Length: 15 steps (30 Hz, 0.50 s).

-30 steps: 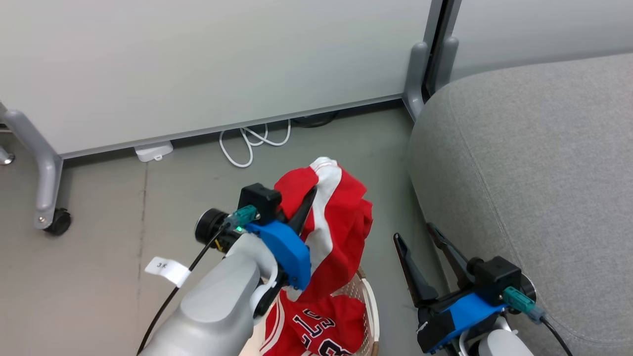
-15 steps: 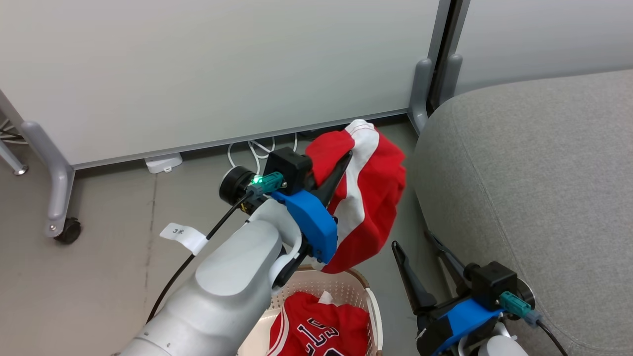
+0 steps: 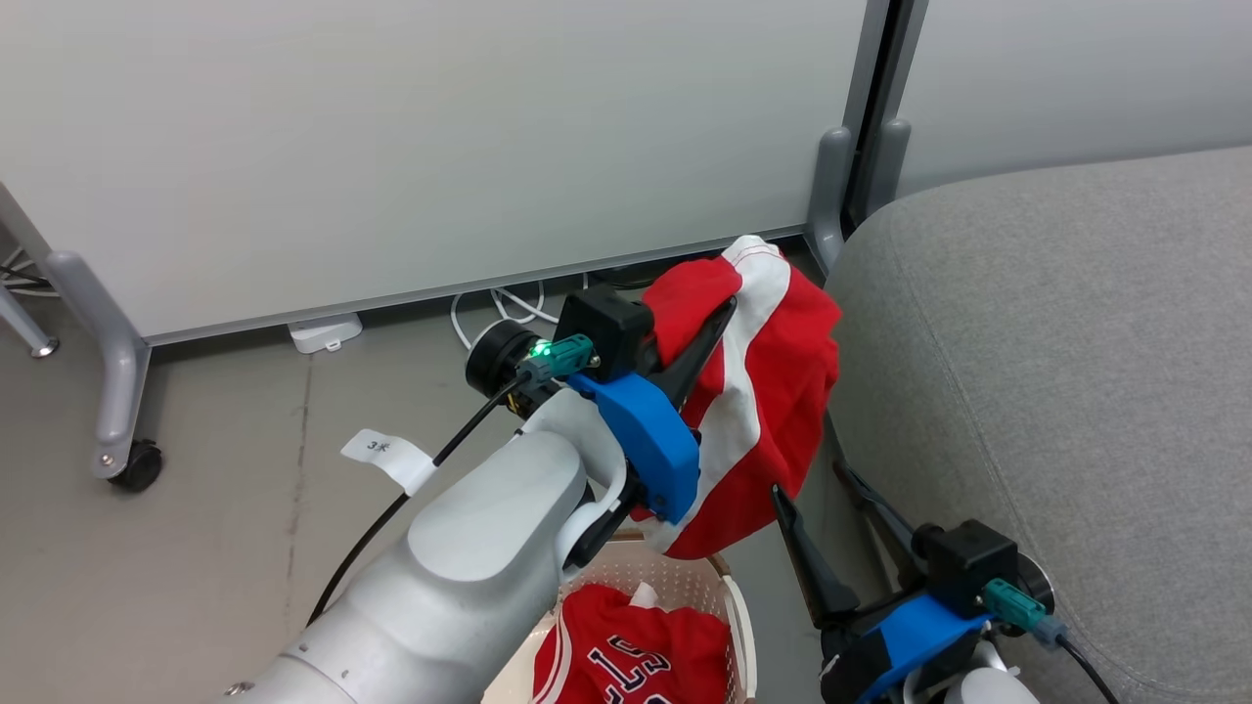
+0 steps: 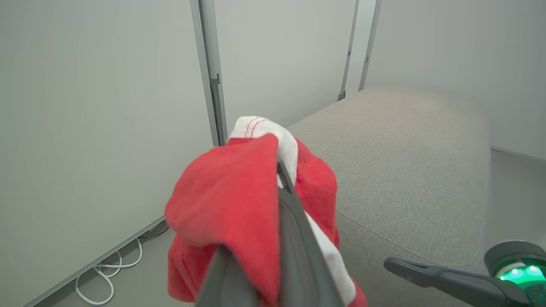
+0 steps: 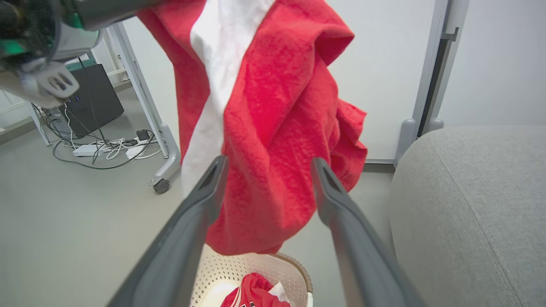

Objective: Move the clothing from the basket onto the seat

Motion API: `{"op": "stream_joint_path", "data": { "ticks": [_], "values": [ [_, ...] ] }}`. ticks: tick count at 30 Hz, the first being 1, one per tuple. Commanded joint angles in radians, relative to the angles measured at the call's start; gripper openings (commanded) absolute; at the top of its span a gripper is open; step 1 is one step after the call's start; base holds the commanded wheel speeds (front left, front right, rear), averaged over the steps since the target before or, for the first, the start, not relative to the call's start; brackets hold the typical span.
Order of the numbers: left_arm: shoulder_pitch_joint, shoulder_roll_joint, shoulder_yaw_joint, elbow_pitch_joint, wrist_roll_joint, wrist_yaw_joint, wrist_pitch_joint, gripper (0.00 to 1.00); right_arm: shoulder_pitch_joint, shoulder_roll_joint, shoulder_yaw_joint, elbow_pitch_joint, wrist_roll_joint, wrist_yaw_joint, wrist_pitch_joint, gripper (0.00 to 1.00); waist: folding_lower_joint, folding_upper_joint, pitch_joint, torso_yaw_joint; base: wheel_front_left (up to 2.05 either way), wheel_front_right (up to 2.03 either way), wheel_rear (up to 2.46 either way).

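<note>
Item 1: red fabric garment (image 3: 797,391) with a broad white panel. We record it in the air, pinched between the clenched dark fingers of the left gripper (image 3: 722,318). Its hem hangs over the basket, close beside the sofa's rounded edge.

Item 2: red jersey (image 3: 636,655) with black-and-white lettering, lying inside the cream-white perforated plastic basket (image 3: 685,579).

Item 3: large grey fabric-upholstered sofa (image 3: 1056,372), right of the basket.

Item 4: right gripper (image 3: 810,481), low between basket and sofa. We note its fingers spread, grasping nothing.

Surroundings: grey floor (image 3: 245,508), pale partition panel (image 3: 391,147), black castor (image 3: 137,467).
</note>
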<state>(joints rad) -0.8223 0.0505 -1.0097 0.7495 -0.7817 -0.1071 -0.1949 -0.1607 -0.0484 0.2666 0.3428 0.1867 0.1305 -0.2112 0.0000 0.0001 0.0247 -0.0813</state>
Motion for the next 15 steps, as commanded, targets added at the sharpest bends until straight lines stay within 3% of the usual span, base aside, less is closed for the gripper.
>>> {"op": "stream_joint_path", "data": {
  "ticks": [1, 15],
  "values": [
    [-0.021, 0.0, -0.008, -0.004, -0.01, 0.006, -0.003, 0.0, 0.007, -0.004, 0.003, -0.005, -0.003, 0.0, 0.003, 1.0, 0.0, -0.0001, 0.002, 0.001, 0.0, 0.0, 0.0],
    [-0.05, 0.0, -0.065, -0.007, -0.056, 0.018, -0.01, 0.0, -0.072, -0.004, 0.04, 0.037, 0.009, 0.0, 0.044, 1.0, 0.0, -0.0001, 0.02, 0.001, 0.0, 0.0, 0.0]
  ]
}}
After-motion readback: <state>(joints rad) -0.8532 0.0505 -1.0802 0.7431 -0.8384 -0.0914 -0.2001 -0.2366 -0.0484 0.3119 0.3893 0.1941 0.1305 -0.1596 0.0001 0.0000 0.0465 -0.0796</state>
